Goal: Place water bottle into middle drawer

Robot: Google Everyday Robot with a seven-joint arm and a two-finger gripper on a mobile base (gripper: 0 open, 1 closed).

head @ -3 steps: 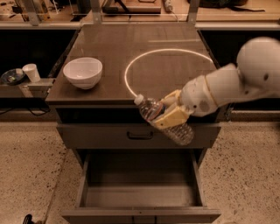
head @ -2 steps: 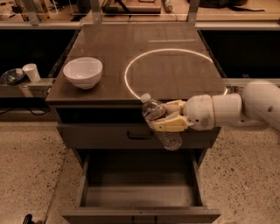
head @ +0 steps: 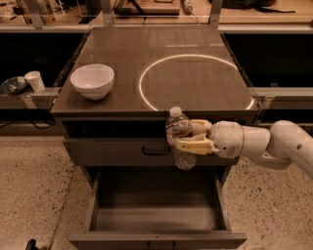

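While the water bottle hangs upright above the open middle drawer, just before the upper drawer front, the gripper has its fingers closed round the ribbed middle. The bottle looks light, thin-walled and slippery, so that mid-body hold suits it.

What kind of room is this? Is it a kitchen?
Probably a robot test lab or workshop, not a kitchen. A robot's gripper holds a water bottle upright above the open middle drawer of a metal cabinet. Cluttered workbenches stand behind it, and the floor is hard and speckled.
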